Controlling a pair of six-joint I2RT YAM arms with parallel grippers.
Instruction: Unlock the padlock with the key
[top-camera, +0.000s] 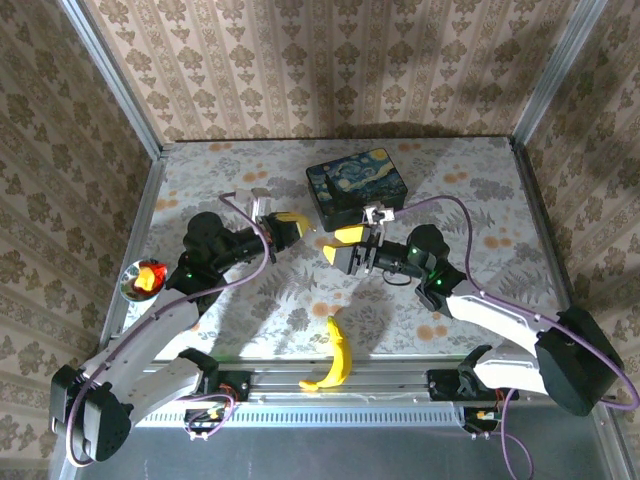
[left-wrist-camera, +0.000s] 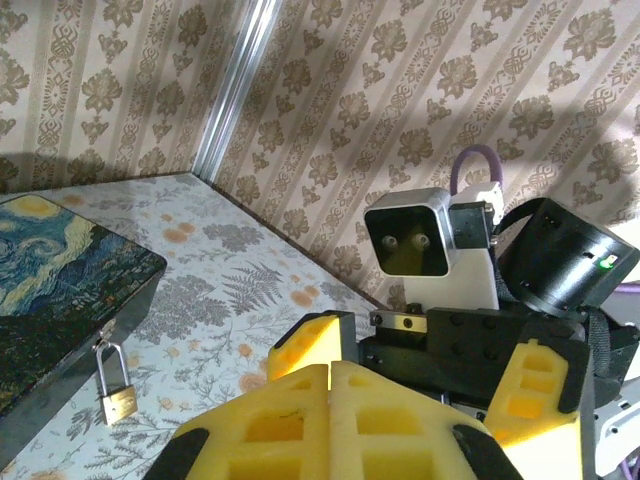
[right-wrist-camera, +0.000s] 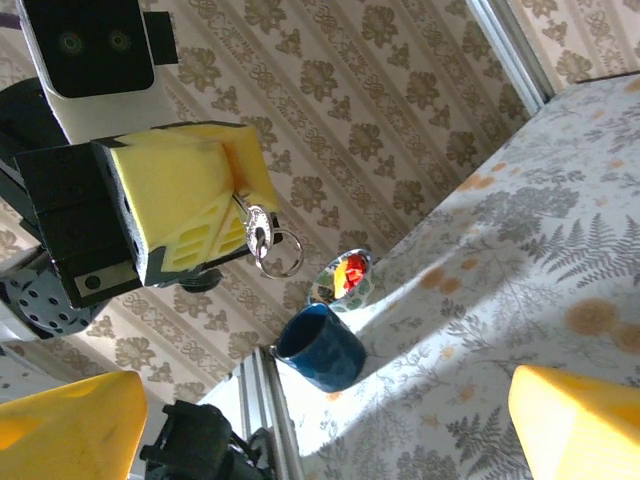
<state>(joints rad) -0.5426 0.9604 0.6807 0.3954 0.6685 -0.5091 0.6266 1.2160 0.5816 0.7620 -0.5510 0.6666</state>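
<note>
- Top external: the left end effector (top-camera: 298, 228) and the right end effector (top-camera: 338, 244) meet tip to tip over the middle of the table (top-camera: 480, 200); a painted box (top-camera: 357, 183) lies at 12 o'clock from them and a banana (top-camera: 335, 355) at 6 o'clock
- Left wrist: the left end effector's yellow fingers (left-wrist-camera: 300, 420) are clenched together; the padlock (left-wrist-camera: 118, 388) hangs from the box's front at 8 o'clock
- Right wrist: the right end effector's fingers (right-wrist-camera: 70, 430) are released, spread wide with nothing between them; at 10 o'clock the left end effector is grasping the key (right-wrist-camera: 252, 222), its ring (right-wrist-camera: 282, 255) dangling, with a blue cup (right-wrist-camera: 320, 345) below
</note>
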